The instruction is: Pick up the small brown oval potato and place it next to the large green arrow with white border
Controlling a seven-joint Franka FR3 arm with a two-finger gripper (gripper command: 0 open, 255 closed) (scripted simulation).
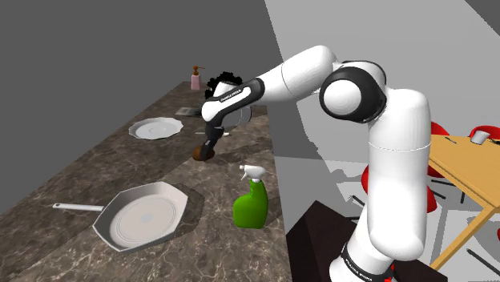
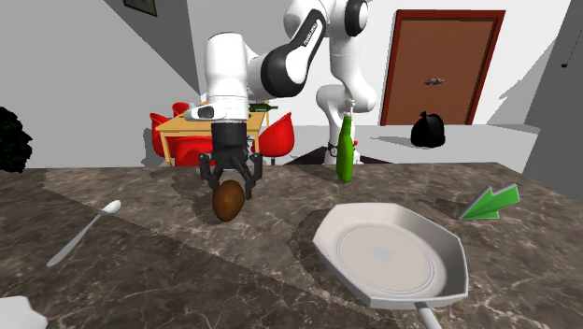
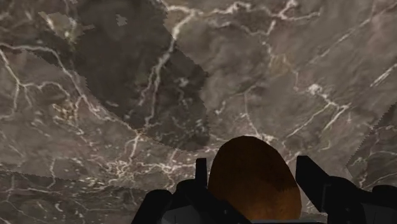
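Gripper (image 2: 229,191) is clamped on the brown potato (image 2: 228,202), tips around its upper half. Potato hangs right under it, low over the desk (image 2: 140,271); can't tell if it's clear. Grip looks shallow, so lift straight first. Pan (image 2: 329,236) lies between the gripper and the green arrow (image 2: 490,203), farthest out. Carry over the pan, set down beside the arrow.

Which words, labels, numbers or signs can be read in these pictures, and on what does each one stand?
White lettering on the arm's black forearm band: too small to read.
White lettering on the arm's base: too small to read.
Green arrow on the countertop: a sign, without words.
Potato, pan: no text.
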